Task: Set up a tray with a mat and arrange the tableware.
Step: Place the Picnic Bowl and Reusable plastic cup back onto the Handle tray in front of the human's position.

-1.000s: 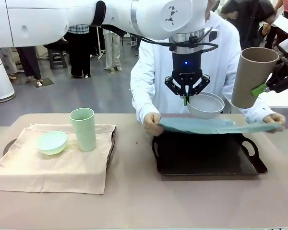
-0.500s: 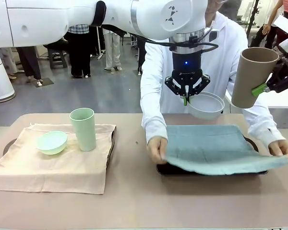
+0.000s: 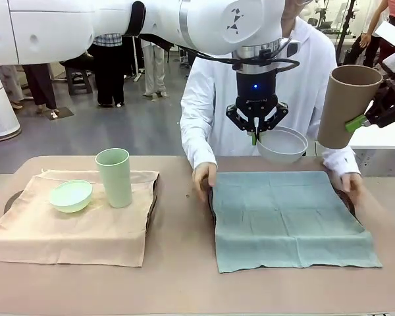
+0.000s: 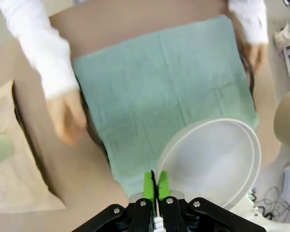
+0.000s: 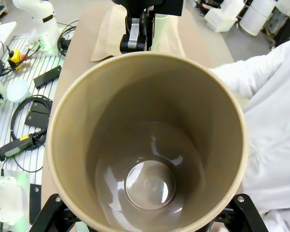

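A teal mat [image 3: 289, 217] lies flat over the dark tray [image 3: 211, 197], hiding nearly all of it. The person's hands [image 3: 203, 178] rest at the tray's left and right sides. Above the tray's far edge my left gripper [image 3: 255, 135] is shut on the rim of the pale bluish-white bowl [image 3: 283, 145]. The left wrist view shows its green pads [image 4: 149, 183] pinching that bowl [image 4: 212, 164] over the mat [image 4: 164, 92]. At upper right my right gripper [image 3: 355, 122] is holding the tilted tan-brown cup [image 3: 345, 105], whose empty inside [image 5: 145, 145] faces the right wrist camera.
At the left, a beige mat [image 3: 79, 224] covers a second tray [image 3: 10, 201]. On it stand a mint green bowl [image 3: 71, 195] and a pale green cup [image 3: 114, 178]. Bare table runs between the two trays and along the near edge.
The person has lowered the teal mat from mid-air flat onto the dark tray and moved both hands to its sides. Both grippers hold still with the bowl and cup.
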